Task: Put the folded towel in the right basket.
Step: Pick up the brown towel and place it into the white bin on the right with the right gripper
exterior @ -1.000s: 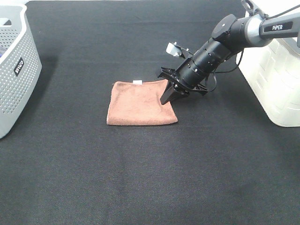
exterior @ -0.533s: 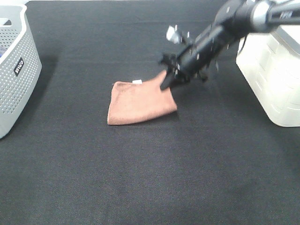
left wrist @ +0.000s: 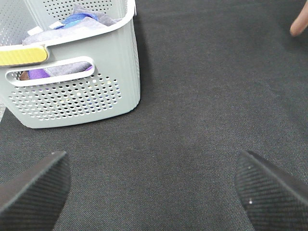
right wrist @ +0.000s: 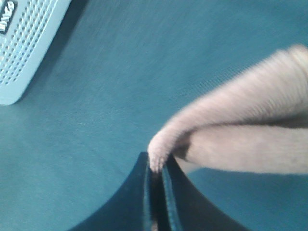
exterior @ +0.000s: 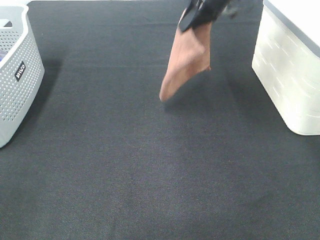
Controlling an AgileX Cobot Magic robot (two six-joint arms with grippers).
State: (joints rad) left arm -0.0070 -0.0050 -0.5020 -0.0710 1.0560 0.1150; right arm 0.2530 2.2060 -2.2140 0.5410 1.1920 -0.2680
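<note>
The folded brown towel [exterior: 186,59] hangs in the air from my right gripper [exterior: 192,19] near the top of the exterior high view, its lowest corner just above the black cloth. The right wrist view shows the jaws shut on the towel's edge [right wrist: 226,130], my right gripper [right wrist: 156,168] pinching it. The right basket [exterior: 291,65], cream-white, stands at the right edge, to the right of the towel. My left gripper [left wrist: 154,185] is open and empty above the black cloth, with one dark fingertip [left wrist: 33,185] at each side of the left wrist view.
A grey perforated basket [exterior: 15,70] stands at the left edge; in the left wrist view the grey basket [left wrist: 72,82] holds purple and blue cloths. The black table cloth [exterior: 150,170] covers the whole table.
My right gripper has lifted the towel off the cloth and carried it up and toward the back. The towel now hangs instead of lying flat.
</note>
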